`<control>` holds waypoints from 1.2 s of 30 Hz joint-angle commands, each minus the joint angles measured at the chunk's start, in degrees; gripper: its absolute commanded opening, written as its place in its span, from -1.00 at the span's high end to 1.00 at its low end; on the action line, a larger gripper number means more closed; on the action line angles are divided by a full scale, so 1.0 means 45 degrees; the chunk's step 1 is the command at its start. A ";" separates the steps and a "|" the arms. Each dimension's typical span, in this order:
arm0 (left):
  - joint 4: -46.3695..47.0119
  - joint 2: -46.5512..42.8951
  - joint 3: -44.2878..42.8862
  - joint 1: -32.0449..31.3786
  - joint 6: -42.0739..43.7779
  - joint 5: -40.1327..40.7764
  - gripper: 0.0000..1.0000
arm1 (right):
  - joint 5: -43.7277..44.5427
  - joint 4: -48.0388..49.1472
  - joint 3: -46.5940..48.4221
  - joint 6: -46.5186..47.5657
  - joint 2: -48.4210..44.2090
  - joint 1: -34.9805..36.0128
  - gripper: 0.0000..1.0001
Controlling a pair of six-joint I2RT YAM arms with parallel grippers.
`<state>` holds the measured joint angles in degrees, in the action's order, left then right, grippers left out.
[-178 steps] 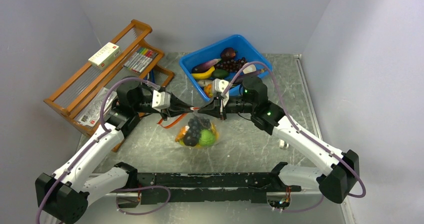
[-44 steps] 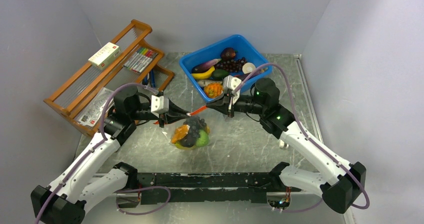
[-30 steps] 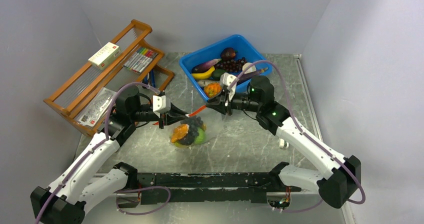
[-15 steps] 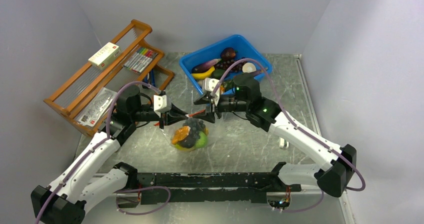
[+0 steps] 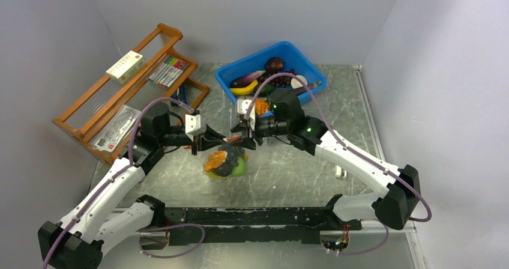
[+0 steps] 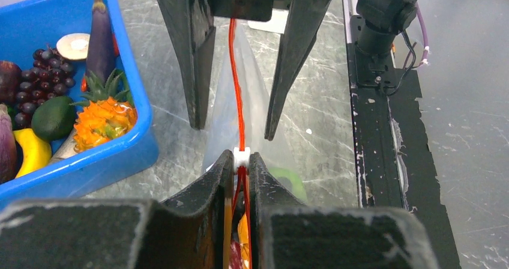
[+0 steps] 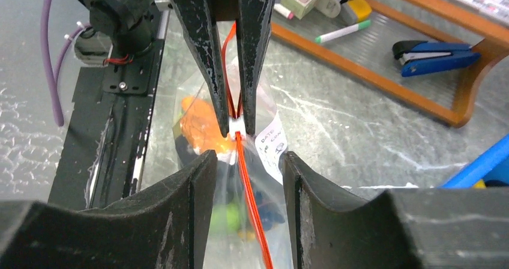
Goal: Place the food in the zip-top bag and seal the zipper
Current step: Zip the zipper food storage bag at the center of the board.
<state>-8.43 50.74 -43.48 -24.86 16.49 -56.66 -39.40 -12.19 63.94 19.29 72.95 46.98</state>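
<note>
Near the middle of the tabletop [image 5: 288,173], the zip-top bag [image 5: 223,161] with the food [image 5: 239,169] inside is being held up by its mouth. The zipper [image 6: 237,95] is being pinched by the clenched left gripper [image 6: 240,161] and straddled, untouched, by the parted fingers of the right gripper [image 7: 245,158].

The clear zip-top bag [image 5: 237,151] hangs at frame centre, bulging with food [image 5: 227,164] in orange, dark purple and green. Its red-orange zipper [image 6: 237,95] is stretched straight, with a white slider [image 6: 240,156] on it.
</note>
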 commanded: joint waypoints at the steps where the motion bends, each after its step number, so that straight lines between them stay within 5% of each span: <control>1: 0.0619 0.0050 -0.0199 0.0037 0.0141 -0.0435 0.86 | -0.0308 -0.0769 0.0370 0.0500 0.0271 0.0098 0.15; 3: 0.0678 0.0069 -0.0200 0.0046 0.0121 -0.0454 0.86 | -0.0149 -0.0793 0.0326 0.0621 0.0264 0.0117 0.31; 7: 0.0559 0.0103 -0.0275 0.0051 0.0166 -0.0441 0.86 | 0.0220 -0.0560 0.0112 0.0969 -0.0096 0.0121 1.00; 36: -0.1521 -0.0954 -0.0546 0.0038 0.0480 0.0932 0.86 | 0.3273 -0.0559 -0.0444 0.0590 -0.1621 -0.0881 1.00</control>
<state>-13.61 48.45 -46.06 -24.86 19.29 -52.58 -28.01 -15.53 62.17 23.55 67.85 45.34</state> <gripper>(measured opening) 0.101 0.010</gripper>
